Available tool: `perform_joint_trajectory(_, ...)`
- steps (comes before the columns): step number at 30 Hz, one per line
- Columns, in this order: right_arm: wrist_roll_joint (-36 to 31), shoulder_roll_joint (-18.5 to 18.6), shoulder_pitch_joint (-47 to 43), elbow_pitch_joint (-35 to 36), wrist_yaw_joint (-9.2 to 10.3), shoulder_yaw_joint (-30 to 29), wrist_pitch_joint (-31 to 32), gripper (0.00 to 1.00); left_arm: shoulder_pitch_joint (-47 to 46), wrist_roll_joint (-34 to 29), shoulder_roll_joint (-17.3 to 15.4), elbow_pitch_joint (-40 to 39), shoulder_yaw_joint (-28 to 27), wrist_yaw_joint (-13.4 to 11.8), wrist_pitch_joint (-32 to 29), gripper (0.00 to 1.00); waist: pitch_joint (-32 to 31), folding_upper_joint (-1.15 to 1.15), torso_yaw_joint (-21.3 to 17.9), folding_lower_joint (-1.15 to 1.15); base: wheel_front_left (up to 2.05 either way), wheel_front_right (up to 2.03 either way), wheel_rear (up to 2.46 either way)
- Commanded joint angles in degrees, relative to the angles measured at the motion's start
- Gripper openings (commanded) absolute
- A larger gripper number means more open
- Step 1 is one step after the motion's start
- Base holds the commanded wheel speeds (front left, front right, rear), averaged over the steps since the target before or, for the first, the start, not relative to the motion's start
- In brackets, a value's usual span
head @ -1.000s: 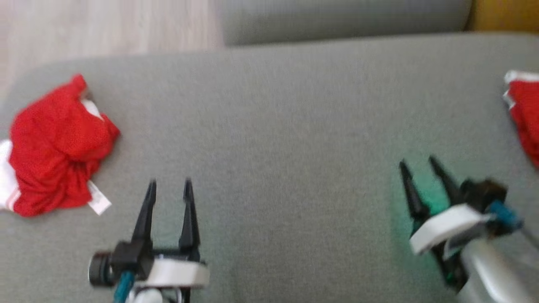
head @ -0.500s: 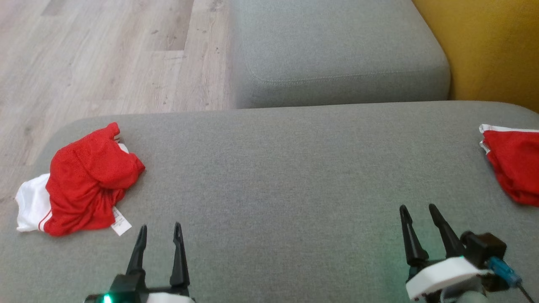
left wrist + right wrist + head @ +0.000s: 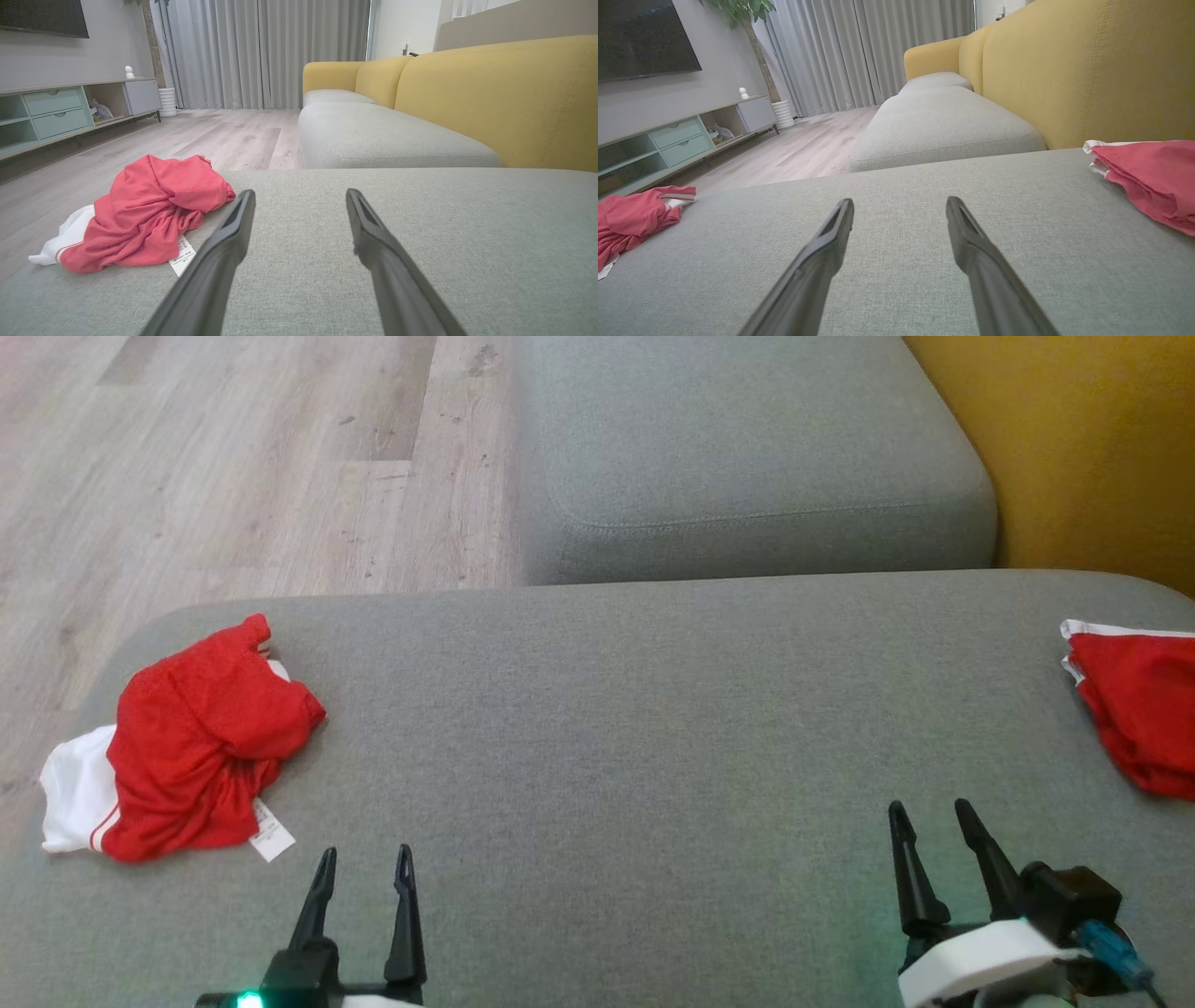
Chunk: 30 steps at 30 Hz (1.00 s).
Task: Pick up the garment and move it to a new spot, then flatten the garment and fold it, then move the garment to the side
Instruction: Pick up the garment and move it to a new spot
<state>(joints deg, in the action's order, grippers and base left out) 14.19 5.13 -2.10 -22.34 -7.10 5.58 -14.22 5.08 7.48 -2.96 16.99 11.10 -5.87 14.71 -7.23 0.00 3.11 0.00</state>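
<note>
Camera shifted, left end effector (image 3: 364,849), right end effector (image 3: 929,803), both apart, 2 red garments (image 3: 196,737) (image 3: 1144,700)

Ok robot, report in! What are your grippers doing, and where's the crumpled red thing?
Left gripper open, empty; right gripper open, empty. Crumpled red garment untouched on grey cushion, left end. Second red garment far right, not blocking.

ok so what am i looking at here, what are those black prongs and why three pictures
It is a two-armed robot facing a grey sofa seat. One picture looks down from its head; the other two look along each wrist. The black prongs are the fingers of its left tool and right tool, both open and holding nothing. A crumpled red and white garment lies on the seat at the robot's left; a second red garment lies at the far right.
</note>
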Motion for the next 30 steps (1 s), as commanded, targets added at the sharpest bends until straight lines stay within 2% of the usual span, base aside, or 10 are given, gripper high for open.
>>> perform_joint_trajectory(1, -0.4, -0.11, 1.12, 2.03, -0.39, 1.14, -0.77, 1.0, -3.16, -0.47, 0.08, -1.46, -2.0, -0.09, 0.29, 1.0, 0.06, 0.0, 0.05, 0.0, 0.0, 0.0, 0.0)
perform_joint_trajectory(12, -0.14, -0.45, 0.49, 1.76, -0.39, 0.4, -0.77, 1.0, -3.2, -0.77, 0.08, -1.48, -1.67, -0.18, 0.29, 1.0, 0.46, 0.0, 2.14, 0.0, 0.0, 0.0, 0.0)
perform_joint_trajectory(19, 0.19, -1.11, 0.71, 2.36, -0.39, 0.48, -0.77, 1.0, -3.98, -1.57, 0.08, -2.72, -1.45, -0.75, 0.29, 1.0, 2.87, 0.0, 10.95, 0.0, 0.0, 0.0, 0.0)
perform_joint_trajectory(27, -0.82, -1.35, 2.84, 2.8, -0.39, 0.72, -0.77, 1.0, -4.04, -1.79, 0.08, -3.97, -4.04, -1.13, 0.29, 1.0, 5.62, 0.0, 22.34, 0.0, 0.0, 0.0, 0.0)
perform_joint_trajectory(30, -1.06, -1.34, 3.4, 2.91, -0.39, 0.64, -0.77, 1.0, -4.16, -1.69, 0.08, -4.38, -4.92, -1.13, 0.29, 1.0, 6.26, 0.0, 24.46, 0.0, 0.0, 0.0, 0.0)
